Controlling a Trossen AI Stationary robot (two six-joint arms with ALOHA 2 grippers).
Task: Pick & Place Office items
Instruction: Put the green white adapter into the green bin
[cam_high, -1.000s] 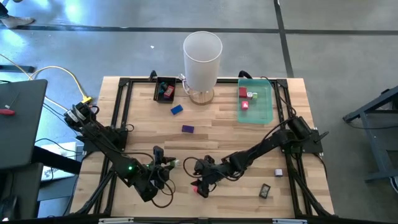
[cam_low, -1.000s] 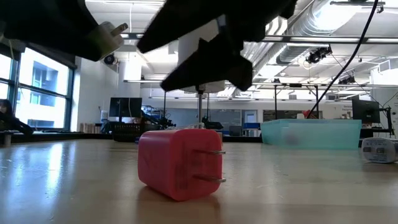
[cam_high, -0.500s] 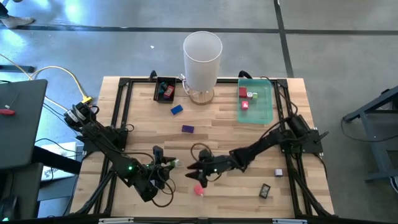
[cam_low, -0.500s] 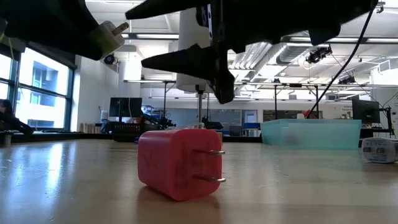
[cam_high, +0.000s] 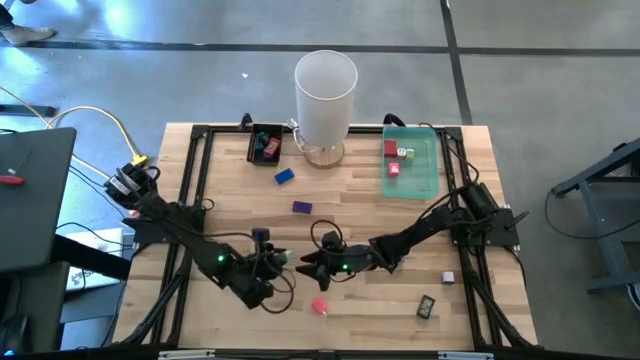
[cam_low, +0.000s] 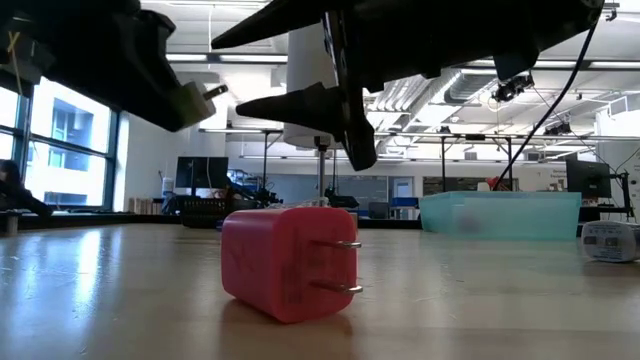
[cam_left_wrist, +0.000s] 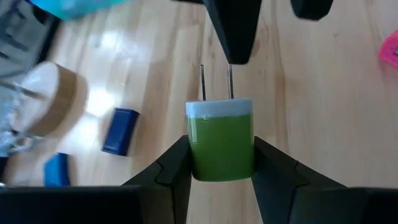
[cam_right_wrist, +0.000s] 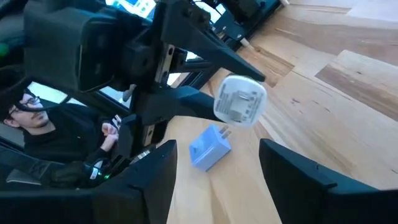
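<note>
Left gripper (cam_left_wrist: 221, 177) fingers clamp green charger (cam_left_wrist: 221, 146) by flat sides; right gripper (cam_high: 308, 268) fingers open, empty; red charger (cam_low: 285, 262) likely light, rigid, slick—grip broad faces, avoid prongs.

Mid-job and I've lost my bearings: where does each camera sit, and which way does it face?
High: above the table, facing down at a slant; both arms whole, left gripper facing right gripper.
Low: at table-top height, looking level across; pink charger close, both grippers above it.
Left wrist: on the left arm, looking past its fingers clamping a green charger.
Right wrist: on the right arm, between its open fingers toward the left gripper; a person beyond.
Shared: both wrist views show the green charger.
</note>
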